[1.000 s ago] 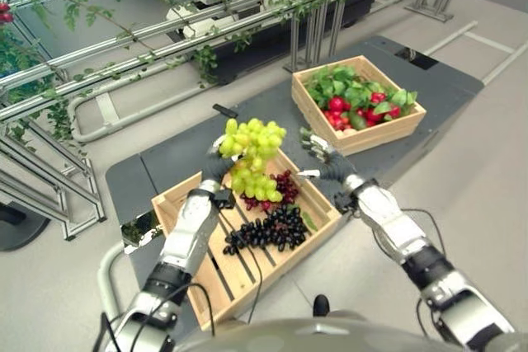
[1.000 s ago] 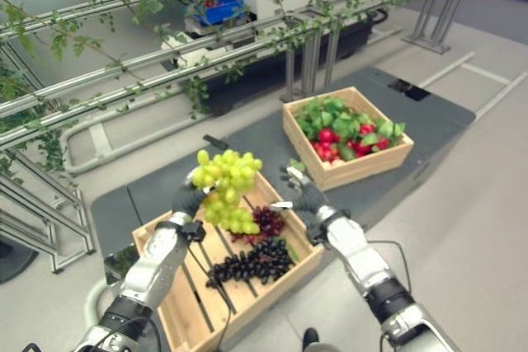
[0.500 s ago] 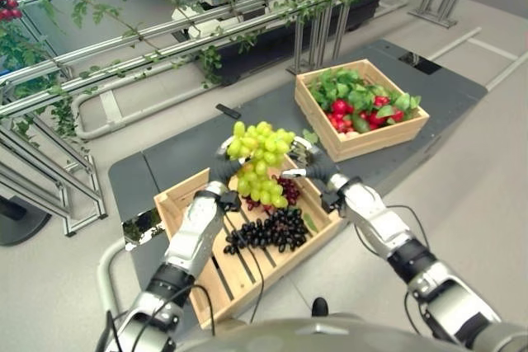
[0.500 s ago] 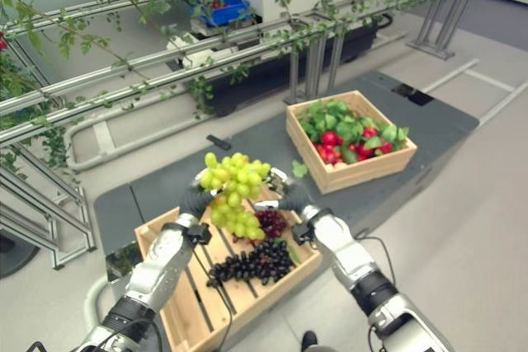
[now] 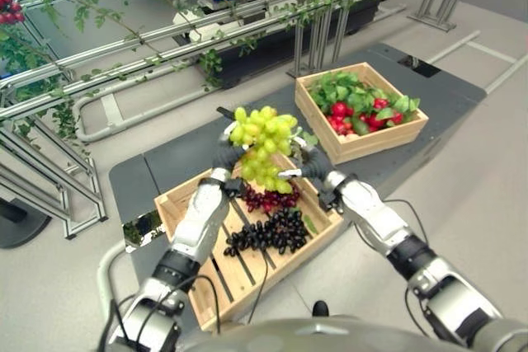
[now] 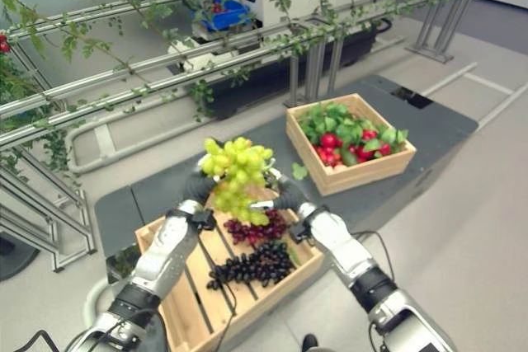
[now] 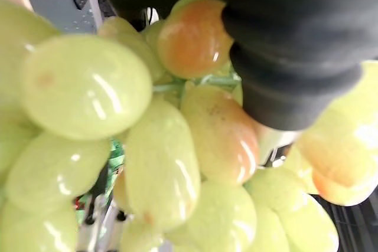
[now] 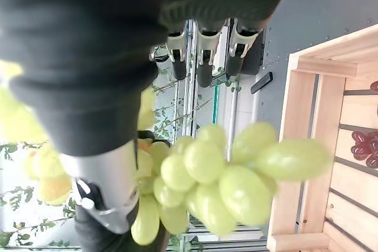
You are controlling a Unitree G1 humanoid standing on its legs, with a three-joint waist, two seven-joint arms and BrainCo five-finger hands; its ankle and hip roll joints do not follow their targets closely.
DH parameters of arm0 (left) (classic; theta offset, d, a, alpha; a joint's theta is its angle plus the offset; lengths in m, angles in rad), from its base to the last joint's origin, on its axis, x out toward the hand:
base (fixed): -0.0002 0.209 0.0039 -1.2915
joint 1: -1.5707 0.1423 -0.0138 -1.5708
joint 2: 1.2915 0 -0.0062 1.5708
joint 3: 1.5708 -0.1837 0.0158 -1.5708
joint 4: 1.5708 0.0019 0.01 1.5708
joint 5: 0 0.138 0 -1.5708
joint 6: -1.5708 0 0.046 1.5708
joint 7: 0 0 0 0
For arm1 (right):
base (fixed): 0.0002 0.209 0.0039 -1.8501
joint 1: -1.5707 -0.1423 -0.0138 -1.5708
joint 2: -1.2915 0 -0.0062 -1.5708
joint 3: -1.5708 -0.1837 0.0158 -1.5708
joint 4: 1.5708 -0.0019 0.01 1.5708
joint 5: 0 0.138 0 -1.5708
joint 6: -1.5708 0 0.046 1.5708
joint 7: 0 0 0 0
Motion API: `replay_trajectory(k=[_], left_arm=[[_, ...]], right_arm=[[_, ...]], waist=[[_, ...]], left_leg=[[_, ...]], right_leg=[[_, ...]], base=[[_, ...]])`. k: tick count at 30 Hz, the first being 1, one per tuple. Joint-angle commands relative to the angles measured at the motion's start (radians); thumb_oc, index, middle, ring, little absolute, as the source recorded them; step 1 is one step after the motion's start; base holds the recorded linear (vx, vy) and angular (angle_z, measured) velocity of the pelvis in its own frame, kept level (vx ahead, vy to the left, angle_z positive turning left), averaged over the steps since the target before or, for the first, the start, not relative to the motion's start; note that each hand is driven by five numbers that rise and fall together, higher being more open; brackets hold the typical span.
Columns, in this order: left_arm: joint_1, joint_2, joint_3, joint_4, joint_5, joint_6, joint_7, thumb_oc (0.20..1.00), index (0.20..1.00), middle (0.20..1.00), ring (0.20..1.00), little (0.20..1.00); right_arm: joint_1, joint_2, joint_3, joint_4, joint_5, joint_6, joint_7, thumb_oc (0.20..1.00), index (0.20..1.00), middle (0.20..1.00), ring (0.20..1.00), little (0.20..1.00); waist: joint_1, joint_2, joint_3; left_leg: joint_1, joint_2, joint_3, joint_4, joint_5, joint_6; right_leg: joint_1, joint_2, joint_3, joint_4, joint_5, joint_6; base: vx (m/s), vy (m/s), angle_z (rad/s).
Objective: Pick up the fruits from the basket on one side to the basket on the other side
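A bunch of green grapes (image 5: 264, 142) hangs above the near wooden crate (image 5: 232, 275), and my left hand (image 5: 224, 158) is shut on it from the left side. My right hand (image 5: 309, 168) is at the bunch's right side with its fingers (image 8: 204, 57) straight; the grapes (image 8: 236, 175) lie between them and the thumb. In the left wrist view the green grapes (image 7: 159, 163) sit right against the hand. Dark grapes (image 5: 272, 231) and red grapes (image 5: 268, 198) lie in the near crate. The far crate (image 5: 379, 142) holds red fruits and green leaves (image 5: 355, 105).
Both crates stand on a dark grey platform (image 5: 186, 146) with pale floor around it. A small black object (image 5: 225, 111) lies on the platform behind the bunch. Metal rails with leafy vines (image 5: 165, 35) run across the back.
My right hand has moved a little left up to the grape bunch. The left hand has carried the bunch a little higher and to the right.
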Motion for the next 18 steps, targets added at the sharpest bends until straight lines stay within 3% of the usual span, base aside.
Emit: replay_trajectory(k=[1,18], left_arm=[[-0.130,0.006,-0.001,-0.003,0.013,-0.102,0.020,0.200,0.200,0.200,0.200,0.200],[-0.161,-0.012,-0.016,0.012,0.017,-0.102,0.042,0.200,0.200,0.200,0.200,0.200]], right_arm=[[-0.033,0.042,-0.018,-0.036,0.074,-0.078,0.021,1.000,1.000,1.000,1.000,1.000],[0.002,0.041,0.003,-0.118,0.024,-0.086,0.020,1.000,1.000,1.000,1.000,1.000]], waist=[[0.000,-0.046,-0.069],[-0.013,-0.048,-0.067]], left_leg=[[-0.143,-0.035,-0.029,0.087,0.024,0.009],[-0.140,-0.038,-0.028,0.095,0.016,0.010]], right_leg=[[0.055,-0.015,-0.027,0.123,-0.233,0.047],[0.056,-0.019,-0.027,0.129,-0.237,0.047]], base=[[0.00,0.000,0.00],[0.00,0.000,0.00]])
